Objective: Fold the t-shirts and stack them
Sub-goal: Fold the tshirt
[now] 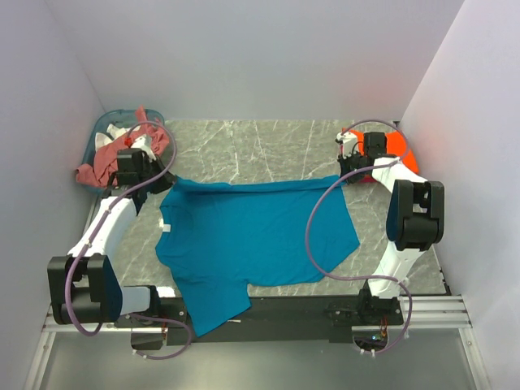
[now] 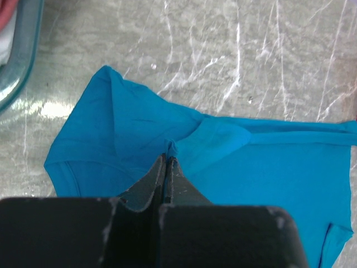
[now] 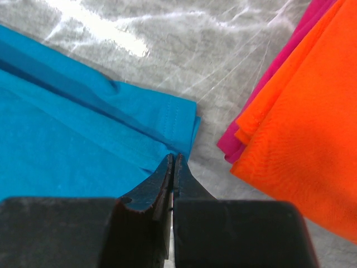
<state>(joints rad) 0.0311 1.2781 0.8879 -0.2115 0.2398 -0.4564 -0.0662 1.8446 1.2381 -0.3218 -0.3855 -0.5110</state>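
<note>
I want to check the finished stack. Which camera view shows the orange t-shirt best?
The right wrist view: the orange t-shirt fills its right side, folded, lying over a magenta cloth. The top external view shows only a small orange patch partly behind the right arm. The left wrist view does not show it.

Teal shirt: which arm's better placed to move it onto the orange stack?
Likely right: right gripper pinches the teal shirt beside the orange shirt; left gripper sits far off, near the basket.
</note>
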